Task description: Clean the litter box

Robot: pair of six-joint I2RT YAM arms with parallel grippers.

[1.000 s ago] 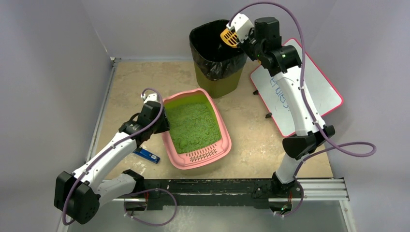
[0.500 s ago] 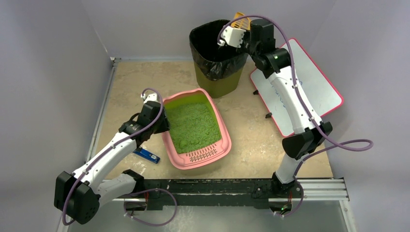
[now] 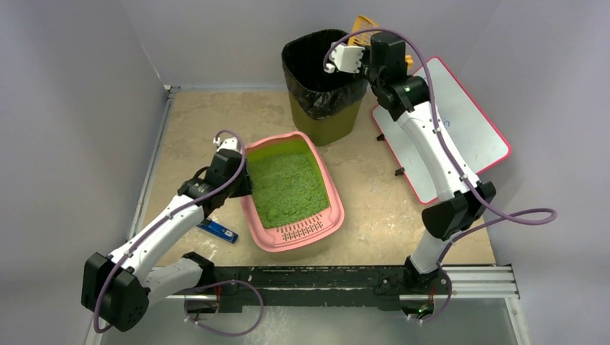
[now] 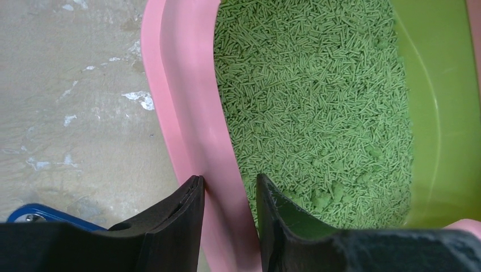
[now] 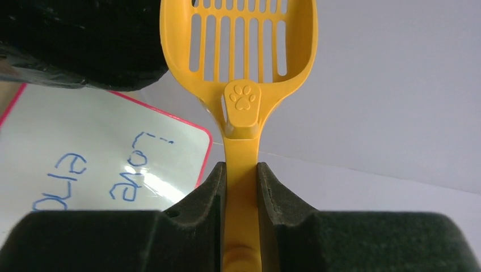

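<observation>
The pink litter box point(image 3: 335, 210) with green litter point(image 3: 288, 183) lies mid-table, its slotted grate lip at the near end. My left gripper point(image 3: 241, 183) is shut on its left rim point(image 4: 187, 113), with one finger outside and one inside on the litter point(image 4: 317, 96). My right gripper point(image 3: 372, 37) is shut on the handle of a yellow slotted scoop point(image 3: 362, 25). It holds the scoop high, behind the far right rim of the bin. In the right wrist view the scoop head point(image 5: 238, 39) is empty and points at the wall, with the gripper point(image 5: 241, 170) clamped on the handle.
A tall olive bin with a black bag point(image 3: 320, 79) stands at the back, also seen in the right wrist view point(image 5: 74, 39). A pink-edged whiteboard point(image 3: 467, 129) lies at right. A blue object point(image 3: 218, 231) lies left of the box. Walls stand close behind.
My right arm has swung the scoop from over the bin's opening up and back toward the wall. The left gripper and the litter box have not moved.
</observation>
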